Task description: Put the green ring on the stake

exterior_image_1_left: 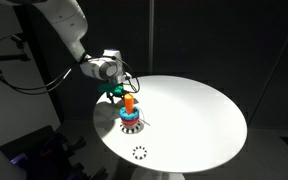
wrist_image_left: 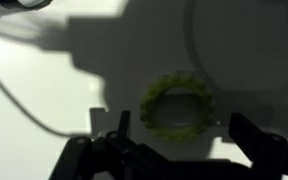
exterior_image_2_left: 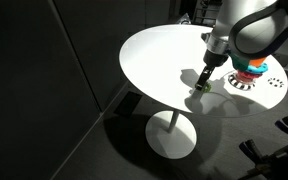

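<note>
Here, in an exterior view, the end effector hangs low at the left of the white surface, right over the green ring. In the wrist view its 2 fingers stand apart, and the ring lies flat on the surface between them, seemingly untouched. Just right of it rises the stake, orange above stacked rings. A dotted ring lies nearer the rim.

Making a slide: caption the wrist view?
Open gripper straddling a small flat bright green ring on the white table.
</note>
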Tool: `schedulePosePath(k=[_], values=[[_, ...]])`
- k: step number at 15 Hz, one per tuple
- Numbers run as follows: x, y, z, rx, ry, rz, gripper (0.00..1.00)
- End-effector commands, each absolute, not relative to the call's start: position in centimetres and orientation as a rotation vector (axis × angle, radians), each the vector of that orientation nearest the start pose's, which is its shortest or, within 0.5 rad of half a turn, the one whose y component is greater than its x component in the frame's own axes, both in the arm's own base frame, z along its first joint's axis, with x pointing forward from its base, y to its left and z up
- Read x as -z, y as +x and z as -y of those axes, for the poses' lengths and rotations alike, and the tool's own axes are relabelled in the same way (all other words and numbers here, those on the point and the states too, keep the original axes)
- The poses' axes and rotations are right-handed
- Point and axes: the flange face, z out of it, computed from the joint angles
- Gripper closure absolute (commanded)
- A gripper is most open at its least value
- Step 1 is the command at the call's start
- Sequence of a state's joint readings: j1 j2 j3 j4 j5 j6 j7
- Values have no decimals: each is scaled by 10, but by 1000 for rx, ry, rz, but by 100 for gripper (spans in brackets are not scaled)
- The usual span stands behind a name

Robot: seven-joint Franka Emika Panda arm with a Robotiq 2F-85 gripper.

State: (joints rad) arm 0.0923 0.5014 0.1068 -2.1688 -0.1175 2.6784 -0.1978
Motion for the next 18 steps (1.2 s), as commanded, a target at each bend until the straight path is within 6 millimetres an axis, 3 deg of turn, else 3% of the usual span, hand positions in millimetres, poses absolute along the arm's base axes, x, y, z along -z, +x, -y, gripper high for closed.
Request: schedulePosePath(k=[1, 4, 5, 6, 9, 18], values=[[-159, 553, -116, 3, -3061, 779, 0], [-157, 553, -116, -1, -3064, 779, 0], [-157, 553, -116, -1, -3067, 778, 25], [-158, 553, -116, -2, -3068, 780, 27], [-164, 554, -114, 0, -3073, 780, 51], [-212, 565, -96, 19, -3114, 749, 51]])
